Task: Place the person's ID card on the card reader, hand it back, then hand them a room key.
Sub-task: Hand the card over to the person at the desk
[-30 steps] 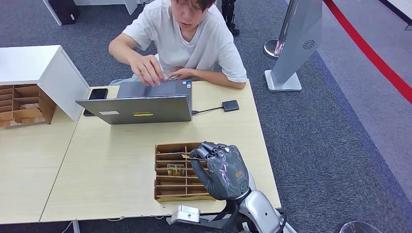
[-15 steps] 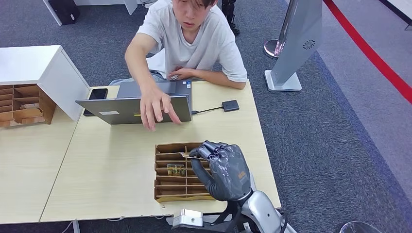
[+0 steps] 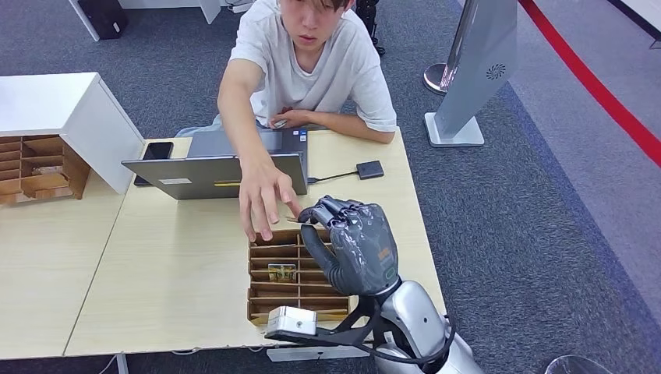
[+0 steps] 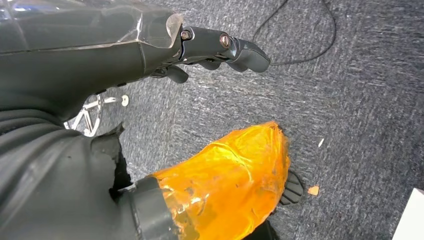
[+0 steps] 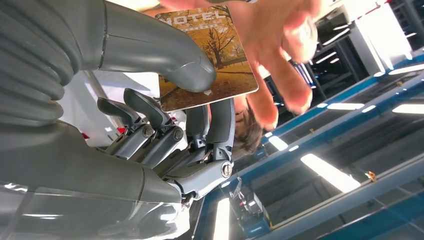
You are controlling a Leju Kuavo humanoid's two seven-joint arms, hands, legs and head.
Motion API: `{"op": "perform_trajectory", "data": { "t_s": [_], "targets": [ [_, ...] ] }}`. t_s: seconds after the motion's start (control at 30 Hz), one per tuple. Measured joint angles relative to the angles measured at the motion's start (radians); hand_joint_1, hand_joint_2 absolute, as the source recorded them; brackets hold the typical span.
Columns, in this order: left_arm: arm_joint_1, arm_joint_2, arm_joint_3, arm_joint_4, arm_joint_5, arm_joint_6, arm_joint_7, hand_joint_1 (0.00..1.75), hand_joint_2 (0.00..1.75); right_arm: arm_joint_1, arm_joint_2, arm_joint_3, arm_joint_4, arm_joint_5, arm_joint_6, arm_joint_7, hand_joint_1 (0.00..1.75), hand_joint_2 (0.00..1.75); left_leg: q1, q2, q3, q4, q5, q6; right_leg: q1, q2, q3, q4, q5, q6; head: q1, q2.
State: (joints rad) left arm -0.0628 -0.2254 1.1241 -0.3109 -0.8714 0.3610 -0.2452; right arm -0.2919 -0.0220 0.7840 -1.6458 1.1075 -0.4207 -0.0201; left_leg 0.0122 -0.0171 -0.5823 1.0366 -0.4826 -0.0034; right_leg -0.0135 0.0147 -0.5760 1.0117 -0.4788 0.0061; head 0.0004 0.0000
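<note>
My right hand (image 3: pixel 355 245) is raised above the wooden slotted tray (image 3: pixel 265 313) near the table's front edge and pinches a room key card (image 3: pixel 299 220). The right wrist view shows the card (image 5: pixel 210 55), printed with autumn trees, clamped between the thumb (image 5: pixel 165 50) and the fingers. The person's hand (image 3: pixel 265 199) reaches over the laptop, its fingertips just short of the card's edge. A small dark card reader (image 3: pixel 369 169) lies on the table beside the laptop, on a cable. My left hand (image 4: pixel 220 47) hangs over grey carpet and holds nothing.
An open grey laptop (image 3: pixel 218 175) stands between the person and the tray, with a black phone (image 3: pixel 157 150) beside it. Another card (image 3: pixel 281 273) lies in a tray slot. A white cabinet (image 3: pixel 70 109) and a second wooden tray (image 3: pixel 35 167) sit at the left.
My right hand has lifted the key card a little higher above the tray. The person's hand left the laptop and stretched forward to the card.
</note>
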Motion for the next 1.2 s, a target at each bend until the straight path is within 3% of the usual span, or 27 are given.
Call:
{"op": "perform_trajectory", "data": {
  "t_s": [0.47, 0.53, 0.57, 0.67, 0.7, 1.2],
  "targets": [
    [-0.032, 0.004, -0.031, 0.0, -0.04, -0.004, 0.033, 0.0, 0.0, -0.092, 0.071, -0.017, 0.145, 0.013, 0.064, 0.049, 1.73, 1.75, 0.0, 0.0, 0.0, 0.0, 0.0, 0.0, 0.0, 0.0, 0.0, 0.0, 0.0, 0.0, 0.0, 0.0],
    [-0.033, 0.004, -0.033, 0.0, -0.042, -0.004, 0.034, 0.0, 0.0, -0.095, 0.078, -0.017, 0.158, 0.013, 0.064, 0.05, 1.63, 1.75, 0.0, 0.0, 0.0, 0.0, 0.0, 0.0, 0.0, 0.0, 0.0, 0.0, 0.0, 0.0, 0.0, 0.0],
    [-0.033, 0.004, -0.034, 0.0, -0.042, -0.004, 0.034, 0.0, 0.0, -0.097, 0.081, -0.017, 0.164, 0.013, 0.064, 0.05, 1.37, 1.75, 0.0, 0.0, 0.0, 0.0, 0.0, 0.0, 0.0, 0.0, 0.0, 0.0, 0.0, 0.0, 0.0, 0.0],
    [-0.033, 0.004, -0.035, 0.0, -0.043, -0.004, 0.034, 0.0, 0.0, -0.1, 0.086, -0.017, 0.177, 0.013, 0.065, 0.052, 0.18, 1.75, 0.0, 0.0, 0.0, 0.0, 0.0, 0.0, 0.0, 0.0, 0.0, 0.0, 0.0, 0.0, 0.0, 0.0],
    [-0.033, 0.004, -0.036, 0.0, -0.043, -0.004, 0.034, 0.0, 0.0, -0.1, 0.087, -0.017, 0.18, 0.013, 0.065, 0.052, 0.0, 1.75, 0.0, 0.0, 0.0, 0.0, 0.0, 0.0, 0.0, 0.0, 0.0, 0.0, 0.0, 0.0, 0.0, 0.0],
    [-0.033, 0.007, -0.041, 0.001, -0.033, 0.004, 0.034, 0.0, 0.0, -0.099, 0.089, -0.017, 0.189, 0.009, 0.059, 0.058, 0.0, 1.75, 0.0, 0.0, 0.0, 0.0, 0.0, 0.0, 0.0, 0.0, 0.0, 0.0, 0.0, 0.0, 0.0, 0.0]
  ]
}}
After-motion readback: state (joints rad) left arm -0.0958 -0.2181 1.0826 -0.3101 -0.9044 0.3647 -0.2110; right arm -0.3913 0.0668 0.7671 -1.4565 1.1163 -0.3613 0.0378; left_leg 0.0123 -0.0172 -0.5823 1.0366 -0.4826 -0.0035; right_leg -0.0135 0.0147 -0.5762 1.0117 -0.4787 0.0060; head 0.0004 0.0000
